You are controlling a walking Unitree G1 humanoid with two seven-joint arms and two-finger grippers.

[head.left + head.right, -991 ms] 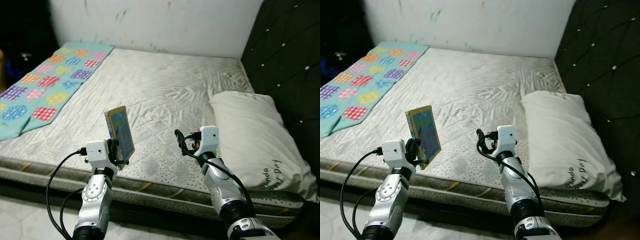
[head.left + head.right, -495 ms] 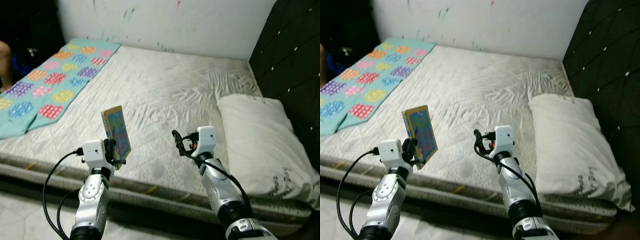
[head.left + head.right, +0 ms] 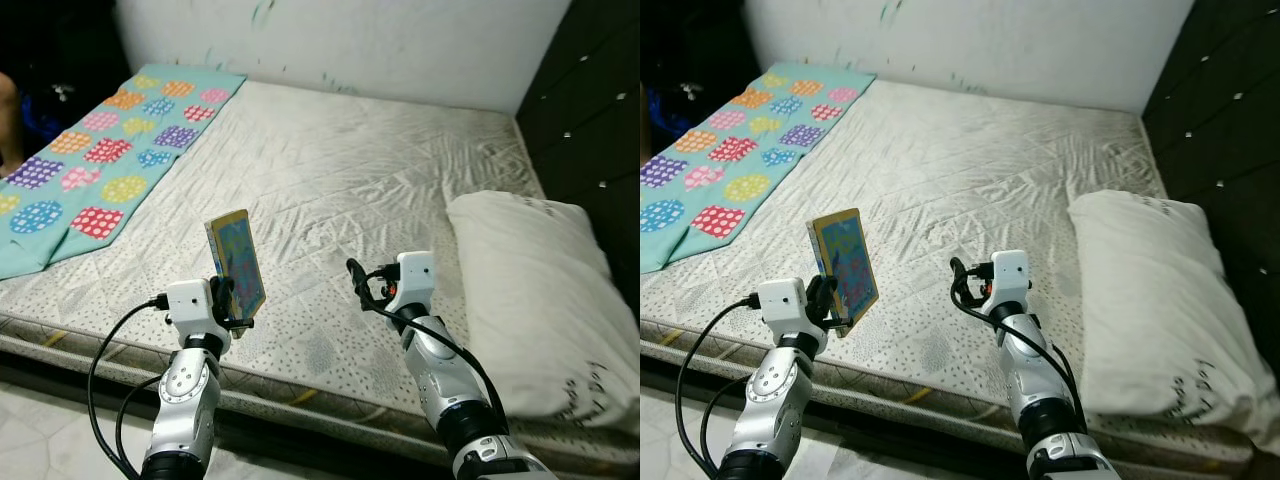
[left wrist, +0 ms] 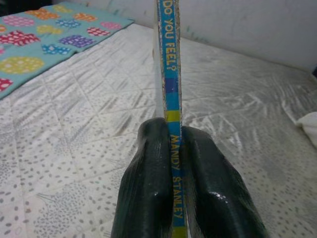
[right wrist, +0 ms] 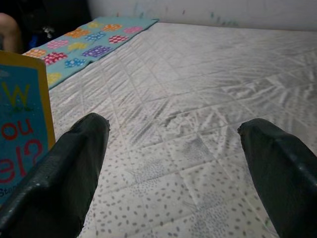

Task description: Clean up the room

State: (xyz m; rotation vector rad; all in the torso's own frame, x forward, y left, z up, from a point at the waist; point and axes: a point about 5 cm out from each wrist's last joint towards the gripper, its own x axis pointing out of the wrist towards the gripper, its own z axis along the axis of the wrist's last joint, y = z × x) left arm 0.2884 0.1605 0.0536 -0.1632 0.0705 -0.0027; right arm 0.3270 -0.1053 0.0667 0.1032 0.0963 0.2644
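Our left gripper (image 4: 176, 198) is clenched on the thin, colourful children's book (image 3: 237, 262), which stands upright above it. Our right gripper (image 5: 178, 163) is spread wide over the grey quilted mattress (image 3: 350, 190). We judge we carry the book away; next we need a storage place.

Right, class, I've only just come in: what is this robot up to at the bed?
The robot stands at the edge of a bare mattress. Its left gripper is shut on the spine of a thin picture book, holding it upright above the mattress edge. The right gripper is open and holds nothing. A white pillow lies on the right, and a spotted turquoise blanket on the far left.
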